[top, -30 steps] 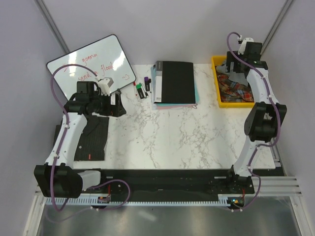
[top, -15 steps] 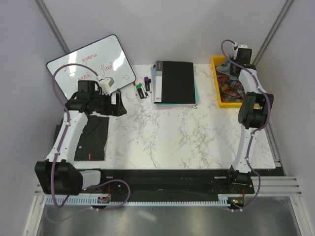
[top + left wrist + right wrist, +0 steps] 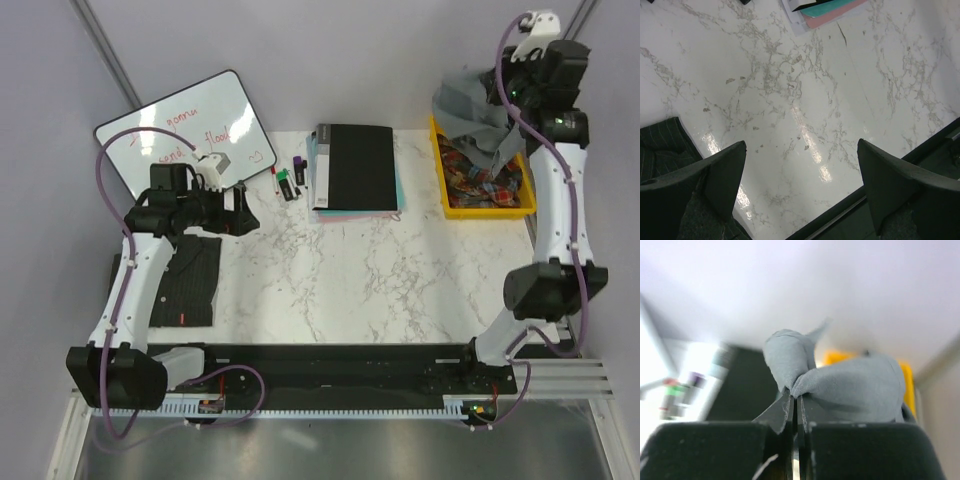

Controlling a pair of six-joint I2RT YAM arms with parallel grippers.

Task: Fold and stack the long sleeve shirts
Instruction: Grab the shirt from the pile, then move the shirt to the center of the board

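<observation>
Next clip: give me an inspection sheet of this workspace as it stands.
Surface: white marbled table, glossy.
Job's things: grey shirt bunched, hanging above the yellow bin; striped shirt flat at the near left.
Clutter: whiteboard, markers, black book on folders, colourful items in the bin.
Grippers: right gripper jaws shut on the grey shirt; left gripper jaws wide apart, holding nothing.
Cables: purple cables loop along both arms.
Surroundings: plain grey walls; metal rails at the corners and front edge.

Marble table (image 3: 400, 270): striped shirt (image 3: 195, 290), whiteboard (image 3: 200, 110), markers (image 3: 285, 183), book (image 3: 355, 165), yellow bin (image 3: 485, 211).
</observation>
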